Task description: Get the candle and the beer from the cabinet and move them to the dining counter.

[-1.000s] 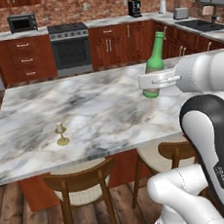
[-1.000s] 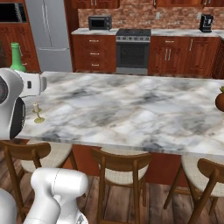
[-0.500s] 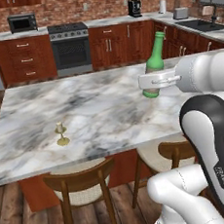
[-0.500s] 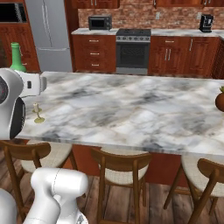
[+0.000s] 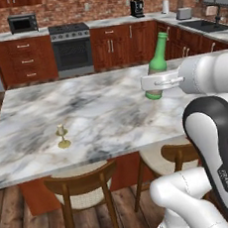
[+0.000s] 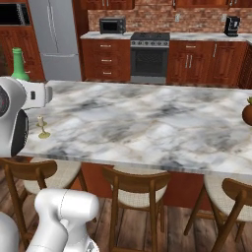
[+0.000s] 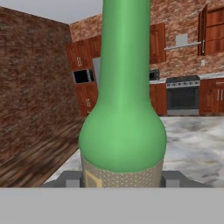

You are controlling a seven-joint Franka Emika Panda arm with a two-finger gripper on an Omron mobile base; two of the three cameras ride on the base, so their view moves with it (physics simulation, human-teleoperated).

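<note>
The beer [image 5: 158,56], a slim green bottle with a pale label, stands upright at the right part of the dining counter [image 5: 100,107]. My gripper [image 5: 153,84] is shut on its lower body. Whether its base touches the marble or hangs just above, I cannot tell. In the hand view the beer [image 7: 122,131] rises close between the fingers [image 7: 72,179]. From the right base the beer's neck [image 6: 18,66] shows above my arm. The candle [image 5: 62,136] on its brass stick stands free near the counter's front left, well apart from the gripper; from the right base the candle [image 6: 43,127] is beside my arm.
Wooden chairs [image 5: 84,189] [image 6: 133,189] line the near side of the island. A brown plant pot [image 6: 247,112] sits at its far right end. Behind are the stove [image 5: 71,48], low drawer units, a fridge [image 6: 54,37] and dark wall cabinets [image 7: 214,26].
</note>
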